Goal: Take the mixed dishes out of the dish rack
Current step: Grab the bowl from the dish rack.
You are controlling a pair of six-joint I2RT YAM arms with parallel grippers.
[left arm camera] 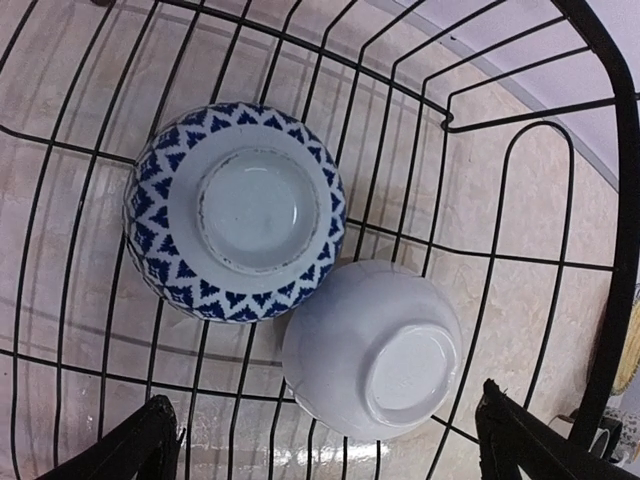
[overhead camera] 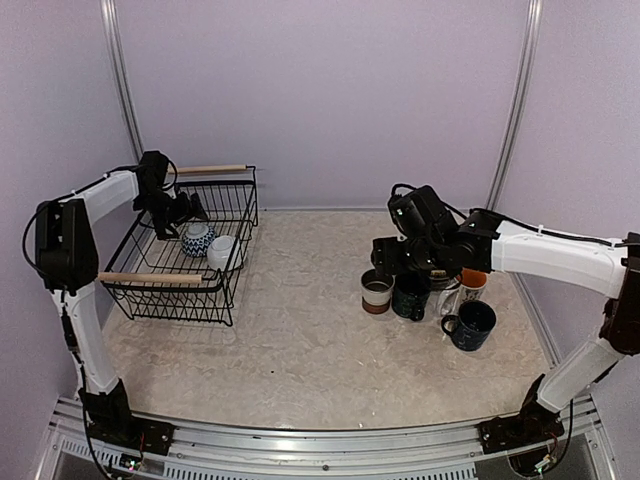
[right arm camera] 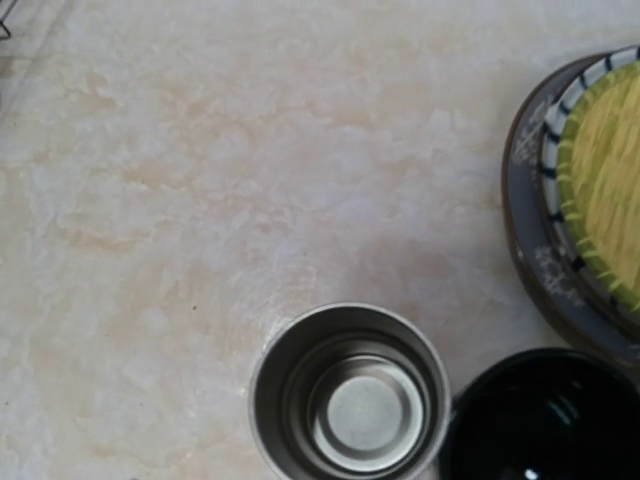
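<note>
The black wire dish rack (overhead camera: 236, 200) stands at the left and holds two upturned bowls, a blue-patterned bowl (overhead camera: 197, 238) (left arm camera: 235, 210) and a white bowl (overhead camera: 221, 250) (left arm camera: 375, 350), which touch. My left gripper (overhead camera: 190, 212) (left arm camera: 335, 445) hangs open just above them, its fingertips (left arm camera: 150, 445) wide apart without touching them. My right gripper (overhead camera: 388, 258) hovers over the small brown-white cup (overhead camera: 377, 292) (right arm camera: 347, 395), which stands upright on the table. Its fingers do not show in the right wrist view.
Beside the cup stand a dark mug (overhead camera: 411, 296) (right arm camera: 545, 420), a white orange-lined mug (overhead camera: 470, 285) and a dark blue mug (overhead camera: 472, 325). A yellowish woven plate (right arm camera: 610, 180) lies stacked on a striped plate (right arm camera: 560, 130). The rack has two wooden handles (overhead camera: 150, 278).
</note>
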